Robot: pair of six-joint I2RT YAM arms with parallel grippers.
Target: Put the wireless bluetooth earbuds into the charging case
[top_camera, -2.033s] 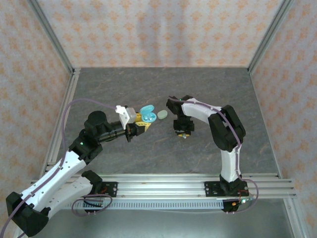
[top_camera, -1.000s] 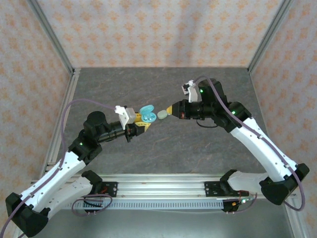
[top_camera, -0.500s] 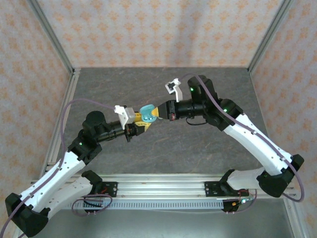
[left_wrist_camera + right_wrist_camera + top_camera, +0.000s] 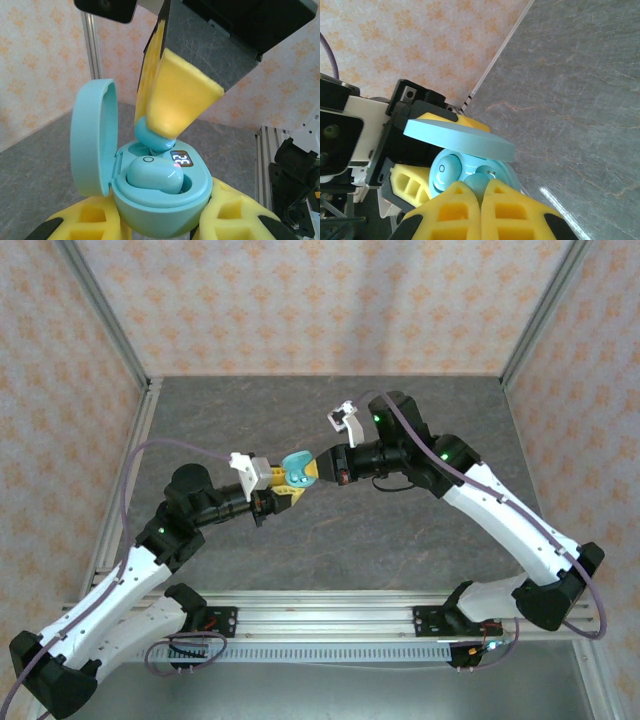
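The left gripper is clamped on the case, holding it in the air above the table, near the middle of it. Its yellow pads press on the case's two sides from below. The case is teal and oval; its lid stands swung open on the left in the left wrist view. A small display on the case's inner face glows with digits.

One bud lies seated in the near socket, a small ring mark on its top.

The right gripper reaches in from the other side, its fingers pressed together on a second bud. That bud hangs from the pad tips, pinched between them, and sits at the rear socket, just behind the seated one and touching the case. In the right wrist view it shows as a pale teal dot between the yellow fingertips, under the edge of the open lid.

From above, the two grippers meet tip to tip over the case
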